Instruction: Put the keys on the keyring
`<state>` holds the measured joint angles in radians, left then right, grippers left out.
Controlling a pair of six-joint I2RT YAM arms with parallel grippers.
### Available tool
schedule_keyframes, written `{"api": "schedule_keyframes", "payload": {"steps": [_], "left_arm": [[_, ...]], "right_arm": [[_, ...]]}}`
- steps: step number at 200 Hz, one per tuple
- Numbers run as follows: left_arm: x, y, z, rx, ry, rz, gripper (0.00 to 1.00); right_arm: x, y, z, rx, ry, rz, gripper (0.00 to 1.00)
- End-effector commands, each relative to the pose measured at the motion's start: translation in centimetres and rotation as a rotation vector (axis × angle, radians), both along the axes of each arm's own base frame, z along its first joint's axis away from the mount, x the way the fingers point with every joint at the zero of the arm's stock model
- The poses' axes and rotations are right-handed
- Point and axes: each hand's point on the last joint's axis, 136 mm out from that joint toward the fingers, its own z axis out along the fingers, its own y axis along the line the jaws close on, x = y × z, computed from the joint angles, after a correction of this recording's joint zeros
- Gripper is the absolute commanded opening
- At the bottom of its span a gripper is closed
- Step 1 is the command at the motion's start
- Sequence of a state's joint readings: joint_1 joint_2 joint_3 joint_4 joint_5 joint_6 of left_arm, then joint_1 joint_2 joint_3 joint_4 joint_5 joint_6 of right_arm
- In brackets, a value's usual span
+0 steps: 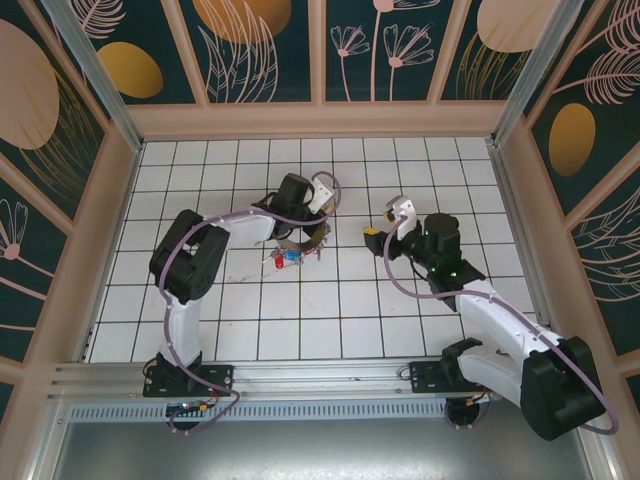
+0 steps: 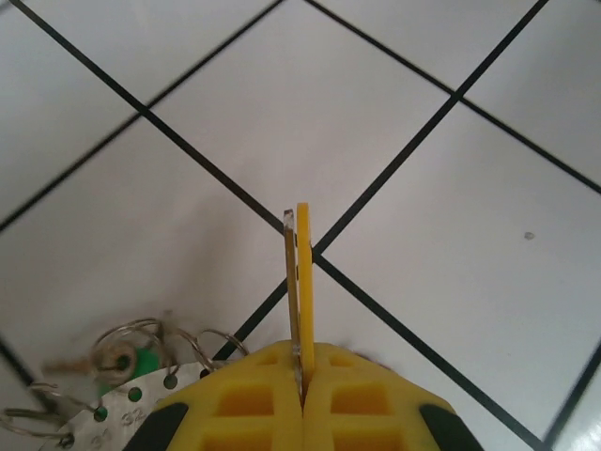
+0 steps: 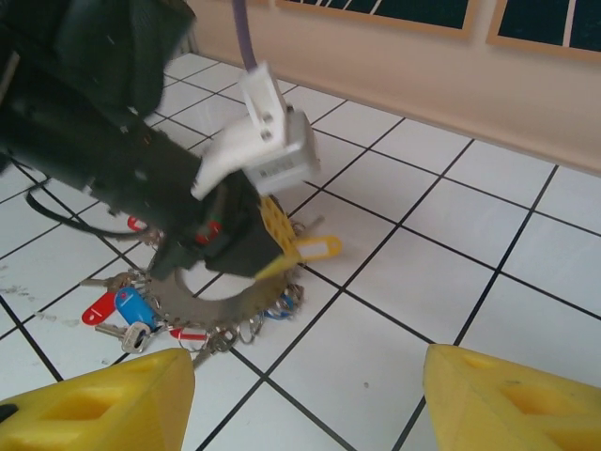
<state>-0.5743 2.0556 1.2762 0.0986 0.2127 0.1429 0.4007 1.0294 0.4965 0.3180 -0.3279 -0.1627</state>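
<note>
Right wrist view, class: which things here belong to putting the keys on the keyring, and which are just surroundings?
Part of the job:
- yellow key, pinched in the left gripper
- keyring
- red key and blue key at its edge
- right gripper, open

Just there:
- tiled table
- wall
- purple cable

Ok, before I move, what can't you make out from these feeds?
- Left wrist: the yellow key in the left gripper shows edge-on. The keyring is blurred and cut off by the bottom edge.
- Right wrist: the left gripper hides the keyring's far side, so whether the yellow key is threaded is unclear.
- Top external: the keys are too small to count.
</note>
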Motion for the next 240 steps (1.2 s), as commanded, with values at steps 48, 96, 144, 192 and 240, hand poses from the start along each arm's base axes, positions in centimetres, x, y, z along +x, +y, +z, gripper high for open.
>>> {"api": "schedule_keyframes", "payload": {"steps": [48, 96, 144, 192, 240], "left_arm": [[0.7, -2.3, 3.5, -0.173, -0.002, -0.010, 0.57], [-1.0, -0.1, 16.0, -0.217, -0.194, -0.004, 0.72], [-4.5, 6.6, 26.5, -0.216, -0.446, 0.148, 0.78], [-7.8, 19.7, 28.4, -0.136, -0.717, 0.646, 0.99], [-10.1, 27.3, 18.6, 0.002, -0.766, 0.824, 0.99]], "right_arm": [[1.0, -2.4, 2.2, 0.086, -0.037, -0.144, 0.69], [1.7, -7.7, 6.2, 0.152, -0.165, -0.390, 0.78], [0.5, -12.1, 11.3, 0.157, -0.357, -0.538, 0.87], [-1.2, -13.8, 13.9, 0.180, -0.479, -0.603, 0.99], [-2.1, -16.3, 9.8, 0.277, -0.463, -0.731, 0.99]]}}
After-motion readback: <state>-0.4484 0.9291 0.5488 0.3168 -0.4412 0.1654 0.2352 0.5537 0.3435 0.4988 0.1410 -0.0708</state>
